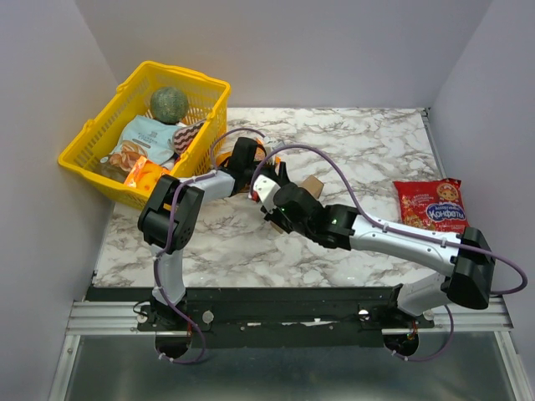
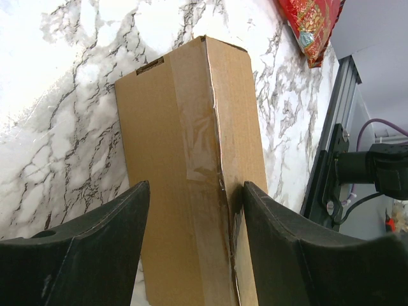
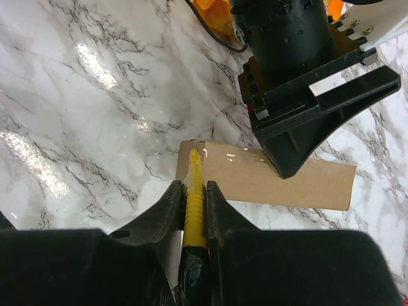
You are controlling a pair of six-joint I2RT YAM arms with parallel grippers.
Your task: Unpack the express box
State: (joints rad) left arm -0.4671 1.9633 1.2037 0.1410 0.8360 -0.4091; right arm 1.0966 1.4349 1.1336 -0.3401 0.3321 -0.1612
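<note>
The express box (image 2: pixel 172 127) is a plain brown carton lying on the marble table, with clear tape along its seam. My left gripper (image 2: pixel 194 185) straddles it, one finger at each long side, not yet shut on it. From the right wrist, the same box (image 3: pixel 274 178) lies crosswise with the left arm's fingers (image 3: pixel 299 146) over it. My right gripper (image 3: pixel 193 185) is shut on a yellow ribbed cutter (image 3: pixel 194 169) whose tip sits at the box's left end. From above, both grippers meet mid-table and only a corner of the box (image 1: pixel 312 185) shows.
A yellow basket (image 1: pixel 180 73) with a green ball (image 1: pixel 169 103) and several packets stands at the back left. A red snack bag (image 1: pixel 430 205) lies at the right. An orange snack packet (image 3: pixel 213 13) lies under the left arm. Grey walls close the sides and back.
</note>
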